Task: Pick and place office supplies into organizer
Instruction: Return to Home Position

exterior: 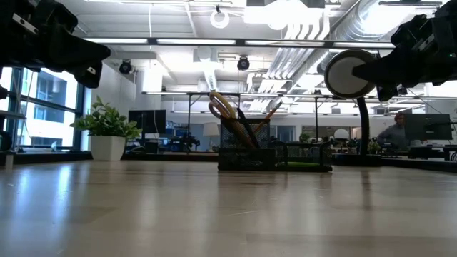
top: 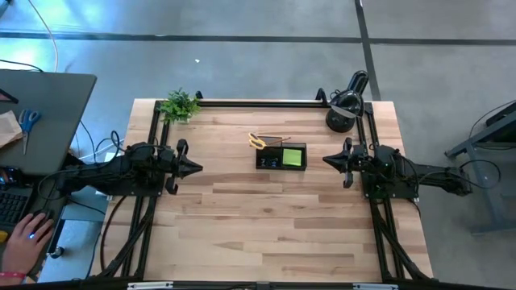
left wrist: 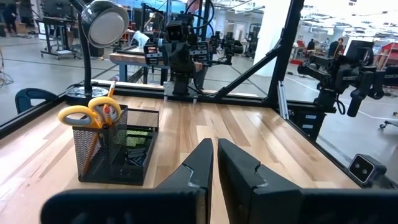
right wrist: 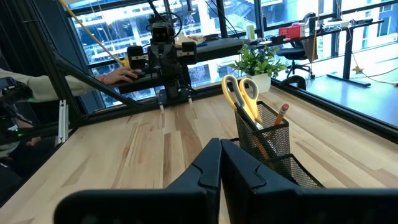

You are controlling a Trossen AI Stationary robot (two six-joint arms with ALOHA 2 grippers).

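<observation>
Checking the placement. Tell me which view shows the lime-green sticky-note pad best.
The high view: the sticky-note pad lies face-up in the right section of the organizer, fully visible. The low view shows only a thin green edge; the left wrist view glimpses green through the mesh; the right wrist view does not show it.

Fig.: L arm [top: 105, 173] & R arm [top: 427, 179] stretched level, facing each other, well apart. L gripper [top: 196, 167], R gripper [top: 326, 159]: fingers pressed together, nothing held, both raised.

Green plant [top: 179, 105] and black lamp [top: 347, 103] at the table's [top: 282, 234] far corners
</observation>
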